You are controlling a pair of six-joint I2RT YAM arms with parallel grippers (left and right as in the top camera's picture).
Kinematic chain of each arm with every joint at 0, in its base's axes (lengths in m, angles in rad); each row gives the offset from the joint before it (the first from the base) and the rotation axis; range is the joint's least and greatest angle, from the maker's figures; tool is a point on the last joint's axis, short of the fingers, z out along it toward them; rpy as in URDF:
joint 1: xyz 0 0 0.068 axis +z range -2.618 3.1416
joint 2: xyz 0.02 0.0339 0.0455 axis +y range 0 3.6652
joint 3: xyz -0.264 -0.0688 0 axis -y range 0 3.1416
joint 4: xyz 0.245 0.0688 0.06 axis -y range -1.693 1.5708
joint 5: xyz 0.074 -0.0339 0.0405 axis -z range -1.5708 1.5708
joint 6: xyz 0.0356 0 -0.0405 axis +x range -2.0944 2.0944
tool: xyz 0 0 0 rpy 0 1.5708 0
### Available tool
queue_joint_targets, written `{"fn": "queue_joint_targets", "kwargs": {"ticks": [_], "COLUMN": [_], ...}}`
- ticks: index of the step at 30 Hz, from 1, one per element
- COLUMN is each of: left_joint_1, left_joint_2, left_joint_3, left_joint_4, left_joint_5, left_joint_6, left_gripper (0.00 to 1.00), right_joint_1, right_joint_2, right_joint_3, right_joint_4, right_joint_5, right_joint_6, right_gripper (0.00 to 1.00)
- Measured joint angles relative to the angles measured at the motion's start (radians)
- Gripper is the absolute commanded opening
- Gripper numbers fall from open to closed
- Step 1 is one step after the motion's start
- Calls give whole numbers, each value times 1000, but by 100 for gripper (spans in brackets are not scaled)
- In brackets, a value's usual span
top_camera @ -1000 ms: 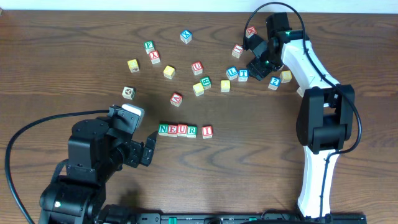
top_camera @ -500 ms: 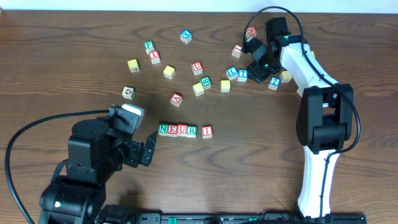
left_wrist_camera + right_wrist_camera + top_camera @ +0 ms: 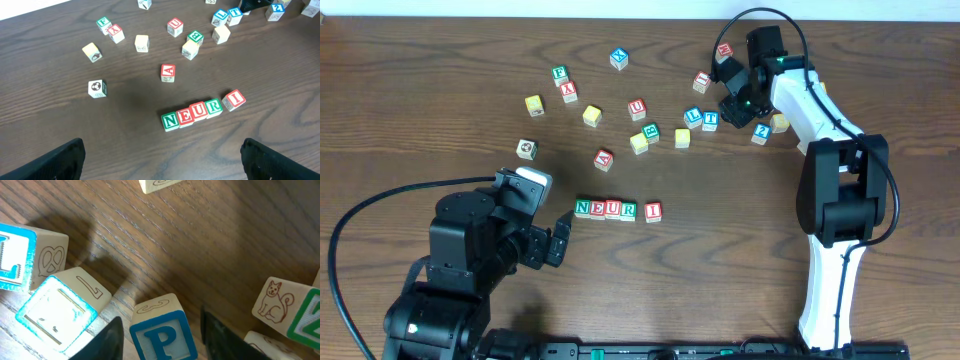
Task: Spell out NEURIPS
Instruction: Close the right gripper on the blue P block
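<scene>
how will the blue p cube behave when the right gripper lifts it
Likely stiff and light: the P cube looks like small painted wood. Its flat sides should suit the fingers either side, though smooth faces might slip. Sitting flat, it seems unlikely to roll.

The NEUR row (image 3: pixel 606 208) sits touching mid-table; the I cube (image 3: pixel 653 211) lies just beside its R end, slightly apart. The left gripper (image 3: pixel 560 238) hangs near the N; the right gripper (image 3: pixel 733 103) is among scattered cubes (image 3: pixel 637 107).

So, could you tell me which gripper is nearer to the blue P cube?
Right. The right gripper straddles the blue P cube; the left gripper sits by the NEURI row, well away.
</scene>
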Motion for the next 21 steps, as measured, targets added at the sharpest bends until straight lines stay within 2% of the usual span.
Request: {"fn": "queue_joint_targets", "kwargs": {"ticks": [10,14,21], "left_joint_1": [0,0,0], "left_joint_2": [0,0,0], "left_joint_3": [0,0,0], "left_joint_4": [0,0,0], "left_joint_5": [0,0,0], "left_joint_6": [0,0,0], "left_gripper": [98,98,98], "right_joint_1": [0,0,0], "right_joint_2": [0,0,0], "right_joint_3": [0,0,0], "right_joint_4": [-1,-2,-2], "right_joint_5": [8,12,15], "right_joint_6": [10,15,19], "right_gripper": [33,21,19]}}
